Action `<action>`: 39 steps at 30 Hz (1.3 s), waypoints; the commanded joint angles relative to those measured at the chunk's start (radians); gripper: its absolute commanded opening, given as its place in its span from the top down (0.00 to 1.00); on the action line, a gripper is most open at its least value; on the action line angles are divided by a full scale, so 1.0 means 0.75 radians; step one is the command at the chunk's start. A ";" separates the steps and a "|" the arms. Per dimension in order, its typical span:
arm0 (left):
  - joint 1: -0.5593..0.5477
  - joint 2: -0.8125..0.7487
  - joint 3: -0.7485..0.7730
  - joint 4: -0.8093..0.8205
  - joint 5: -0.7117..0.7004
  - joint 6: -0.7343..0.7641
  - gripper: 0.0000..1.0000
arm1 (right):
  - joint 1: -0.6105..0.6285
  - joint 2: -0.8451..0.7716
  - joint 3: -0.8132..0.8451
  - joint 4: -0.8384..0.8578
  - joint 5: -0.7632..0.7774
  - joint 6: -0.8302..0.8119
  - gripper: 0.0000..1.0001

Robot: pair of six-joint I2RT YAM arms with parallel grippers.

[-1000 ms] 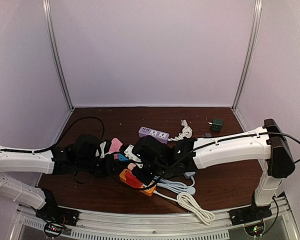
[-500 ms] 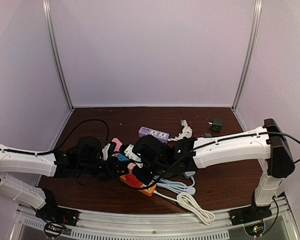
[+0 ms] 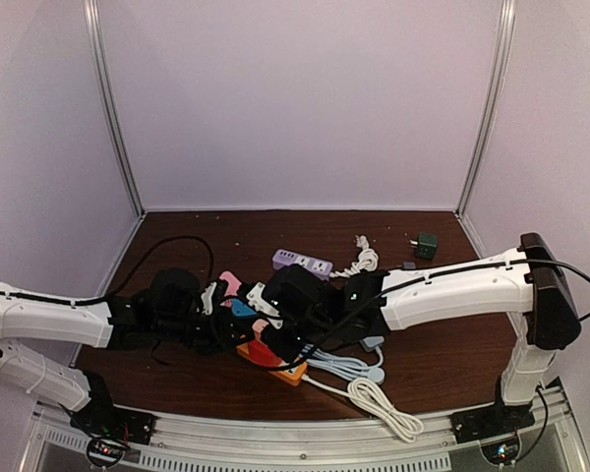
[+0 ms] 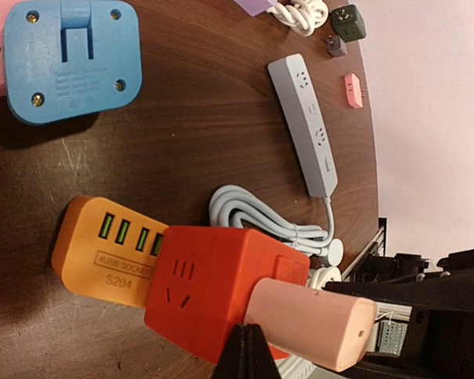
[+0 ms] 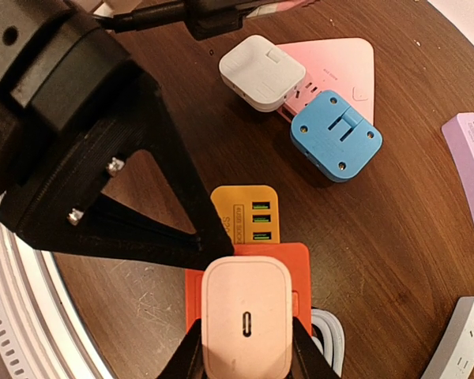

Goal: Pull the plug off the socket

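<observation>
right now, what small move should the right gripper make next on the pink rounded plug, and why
Probably pull the pink rounded plug straight out of the red-orange socket block: the right gripper touches it on both sides, it is still seated, and the shut left gripper seems to brace the block.

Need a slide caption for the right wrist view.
Right gripper grips the pink plug seated in the red socket cube; left gripper, shut, sits at its edge.
</observation>
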 commanded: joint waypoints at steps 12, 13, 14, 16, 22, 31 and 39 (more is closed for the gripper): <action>-0.021 -0.005 -0.031 0.140 0.096 -0.058 1.00 | -0.007 -0.034 -0.023 0.073 -0.009 0.015 0.82; -0.022 -0.003 -0.035 0.143 0.099 -0.060 1.00 | -0.007 -0.034 -0.023 0.073 -0.010 0.016 0.82; -0.021 -0.002 -0.041 0.148 0.102 -0.067 1.00 | -0.007 -0.034 -0.024 0.075 -0.008 0.018 0.82; -0.021 0.006 -0.053 0.164 0.113 -0.078 1.00 | -0.007 -0.034 -0.024 0.077 -0.010 0.019 0.83; -0.022 0.050 -0.071 0.213 0.147 -0.117 1.00 | -0.007 -0.033 -0.025 0.087 -0.008 0.023 0.83; -0.021 0.054 -0.048 0.014 0.108 -0.104 1.00 | -0.007 -0.041 -0.019 0.098 0.000 0.030 0.85; -0.022 0.063 -0.019 -0.126 0.021 -0.141 1.00 | -0.007 -0.065 -0.028 0.134 -0.011 0.048 0.86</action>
